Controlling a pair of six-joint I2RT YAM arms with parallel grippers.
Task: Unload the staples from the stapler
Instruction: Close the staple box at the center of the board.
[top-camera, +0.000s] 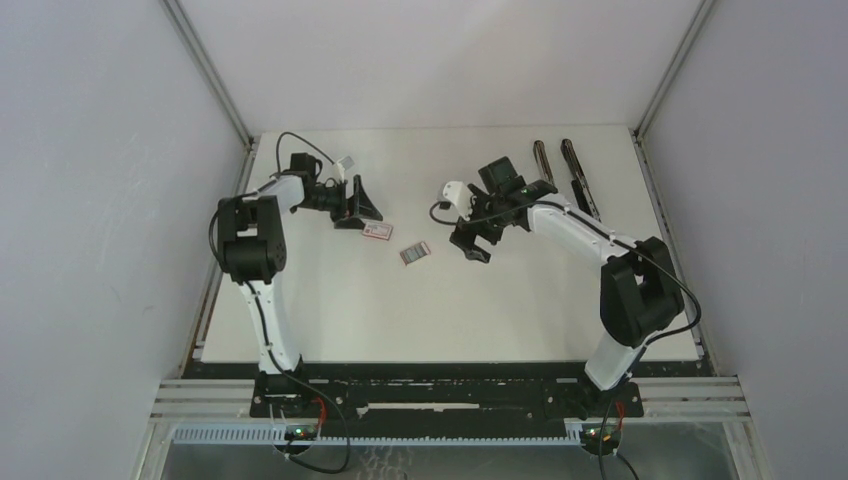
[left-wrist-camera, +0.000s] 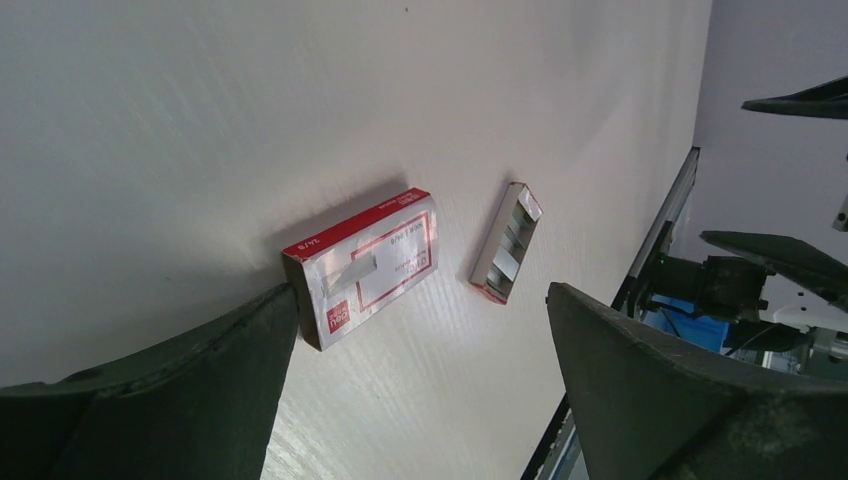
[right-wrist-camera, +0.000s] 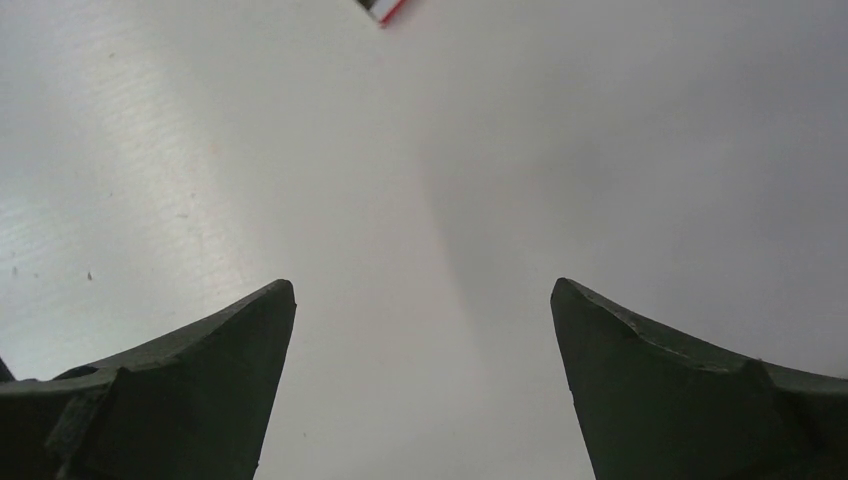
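Note:
Two long black bars (top-camera: 543, 160) (top-camera: 578, 178), which look like the stapler, lie side by side at the table's back right, far from both grippers. The staples are in an open box tray. My left gripper (top-camera: 357, 205) (left-wrist-camera: 422, 300) is open over the table; only bare surface lies between its fingers, and its left finger is close to a red-and-white box (left-wrist-camera: 365, 265). My right gripper (top-camera: 470, 243) (right-wrist-camera: 423, 290) is open near the table's middle, with bare surface between its fingers.
The closed red-and-white box (top-camera: 378, 231) lies beside an open box tray (top-camera: 415, 252) (left-wrist-camera: 507, 243) with a silvery inside. A box corner (right-wrist-camera: 383, 8) shows at the top of the right wrist view. Grey walls enclose the table on the left, back and right.

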